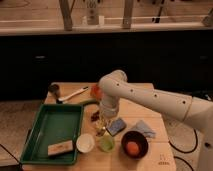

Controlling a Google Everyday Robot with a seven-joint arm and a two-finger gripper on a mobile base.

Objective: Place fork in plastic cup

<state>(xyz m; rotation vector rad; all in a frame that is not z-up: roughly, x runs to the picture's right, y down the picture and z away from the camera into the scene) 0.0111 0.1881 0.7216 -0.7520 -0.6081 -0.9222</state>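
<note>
**Lowering the fork into the plastic cup**

Keep fork (102,126) upright and centred over plastic cup (106,143) rim before descent; avoid nudging the white cup (85,143) just beside it or the dark bowl (134,144) on the other side. Release only once tines or handle sit inside the wall.

Gripper (104,120) positioned low over the table (150,107), just behind the plastic cup, apparently clamped on the fork. Finger spacing: cannot tell.

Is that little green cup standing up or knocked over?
Standing upright: the green cup shows its round open mouth facing up, beside the white cup. The gripper is just above and behind it.
</note>
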